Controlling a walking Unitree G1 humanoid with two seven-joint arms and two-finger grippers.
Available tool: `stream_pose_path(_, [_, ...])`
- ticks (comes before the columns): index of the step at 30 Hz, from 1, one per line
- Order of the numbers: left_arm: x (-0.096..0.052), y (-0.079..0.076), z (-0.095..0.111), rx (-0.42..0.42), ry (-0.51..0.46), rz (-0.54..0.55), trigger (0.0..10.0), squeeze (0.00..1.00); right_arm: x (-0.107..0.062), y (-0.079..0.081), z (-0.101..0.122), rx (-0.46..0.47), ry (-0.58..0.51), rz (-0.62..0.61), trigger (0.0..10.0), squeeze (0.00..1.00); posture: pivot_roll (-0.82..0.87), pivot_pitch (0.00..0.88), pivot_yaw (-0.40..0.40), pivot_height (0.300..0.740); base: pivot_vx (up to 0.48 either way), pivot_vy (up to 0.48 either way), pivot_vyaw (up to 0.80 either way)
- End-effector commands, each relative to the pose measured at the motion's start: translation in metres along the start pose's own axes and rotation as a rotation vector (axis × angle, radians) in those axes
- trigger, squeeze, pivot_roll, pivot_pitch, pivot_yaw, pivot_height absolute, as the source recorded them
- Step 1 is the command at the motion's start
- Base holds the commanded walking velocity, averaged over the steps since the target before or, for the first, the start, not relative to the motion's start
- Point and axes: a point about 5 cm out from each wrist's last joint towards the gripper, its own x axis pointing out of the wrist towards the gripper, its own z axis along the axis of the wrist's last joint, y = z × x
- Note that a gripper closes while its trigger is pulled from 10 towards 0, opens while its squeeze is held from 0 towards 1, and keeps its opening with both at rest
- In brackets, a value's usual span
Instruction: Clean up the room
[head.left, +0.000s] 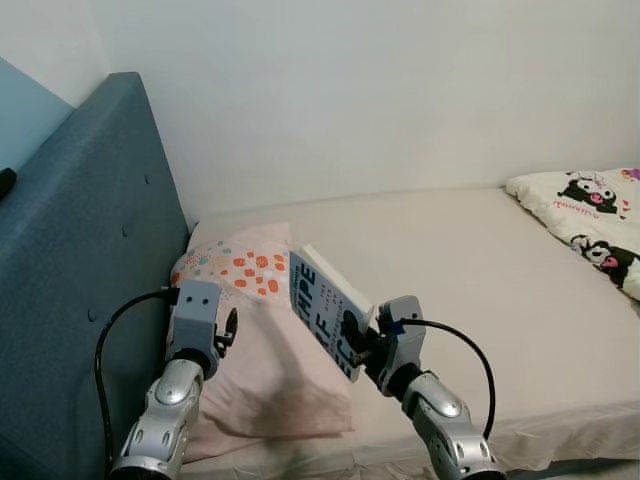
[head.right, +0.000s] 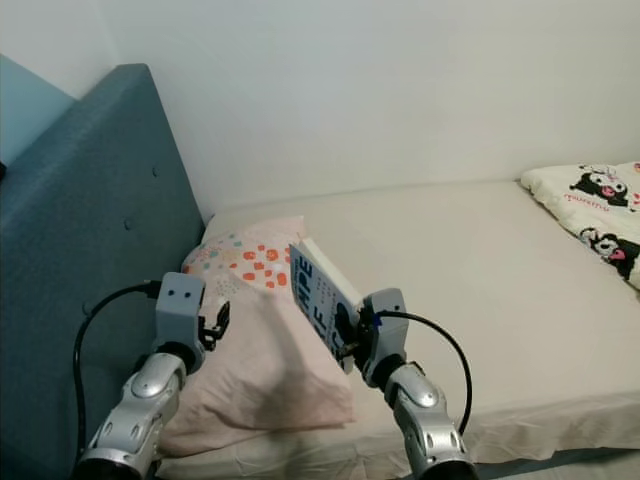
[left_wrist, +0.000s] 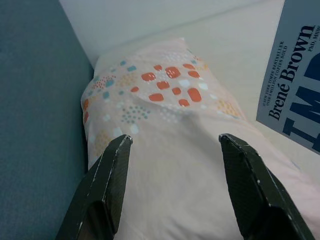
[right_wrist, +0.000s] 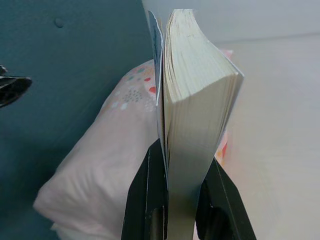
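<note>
A light blue paperback book (head.left: 322, 305) with dark lettering is held upright above the bed, its cover facing my left. My right gripper (head.left: 356, 350) is shut on its lower edge; in the right wrist view both black fingers (right_wrist: 150, 195) press the page block (right_wrist: 195, 100). My left gripper (head.left: 228, 330) hovers open over a pink pillow (head.left: 262, 350) with orange and teal spots, its fingers (left_wrist: 107, 185) spread above the fabric and apart from it. The book's cover (left_wrist: 295, 75) stands just right of the left gripper.
A teal padded headboard (head.left: 80, 250) runs along the left. The beige mattress (head.left: 470, 270) stretches right to a white cartoon-print blanket (head.left: 590, 215). A white wall stands behind the bed. The mattress front edge is near my arms.
</note>
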Motion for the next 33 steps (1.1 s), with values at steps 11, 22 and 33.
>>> stream_pose_path(11, [-0.002, 0.001, -0.002, 0.02, 0.022, -0.009, 10.0, 0.0, -0.005, 0.015, 0.005, 0.064, -0.031, 0.099, 10.0, 0.0, -0.04, 0.105, 0.004, 0.74, 0.0, 0.0, 0.0])
stream_pose_path(22, [-0.003, 0.005, -0.003, 0.024, 0.037, -0.002, 10.0, 0.0, -0.011, 0.024, 0.003, 0.108, 0.001, 0.192, 10.0, 0.0, -0.04, 0.105, 0.005, 0.721, 0.0, 0.0, 0.0])
stream_pose_path(33, [-0.006, 0.007, -0.006, 0.03, 0.053, 0.0, 10.0, 0.0, -0.015, 0.032, 0.001, 0.137, 0.032, 0.258, 10.0, 0.0, -0.04, 0.107, 0.002, 0.676, 0.0, 0.0, 0.0])
